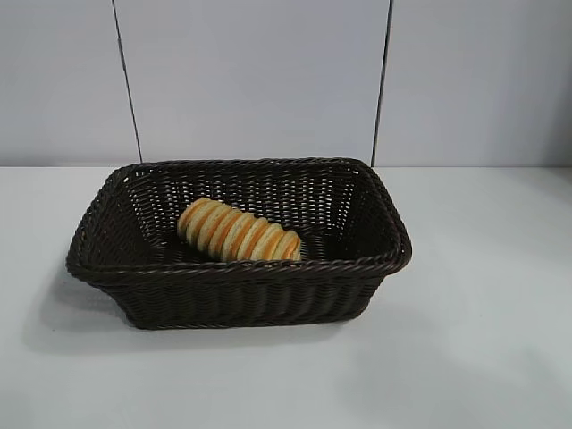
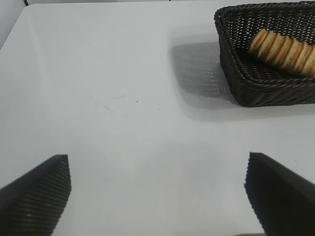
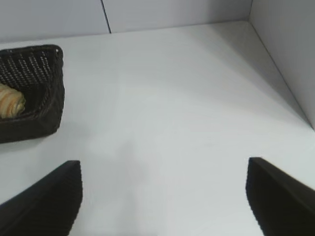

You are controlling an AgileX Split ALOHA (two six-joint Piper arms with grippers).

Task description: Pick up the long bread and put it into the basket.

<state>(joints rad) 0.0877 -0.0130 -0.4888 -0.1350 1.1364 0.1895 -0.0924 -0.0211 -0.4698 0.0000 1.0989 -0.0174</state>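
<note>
- My right pincer (image 3: pixel 164 196) stands wide apart with nothing between its fingers; only bare white worktop (image 3: pixel 187 98) shows under it, and the basket sits well off to its side.
- My left pincer (image 2: pixel 157 194) is spread just as wide and holds nothing either, hovering over bare worktop with the basket near the far corner of its view.
- Neither arm appears in the exterior view, so both pincers are clear of the basket and its load.
- The long bread (image 1: pixel 239 232) lies inside the basket (image 1: pixel 237 295), resting on the woven floor at a slant, one end toward the back wall, the other near the front rim.
- The basket stands flat on the worktop, roughly central in the exterior view.
- By my reading the job looks finished: the loaf is in, and nothing is gripped.
- What could go wrong from here, as I judge it:
  - If I swing either arm low past the basket, an open finger could catch the braided rim and drag or tip it, since the wicker looks light.
  - A nudge to the basket could roll the loaf, as its rounded, ridged body rests on one side only.
  - Dropping a pincer further risks pressing the fingertips into the worktop, as both look close above it.
</note>
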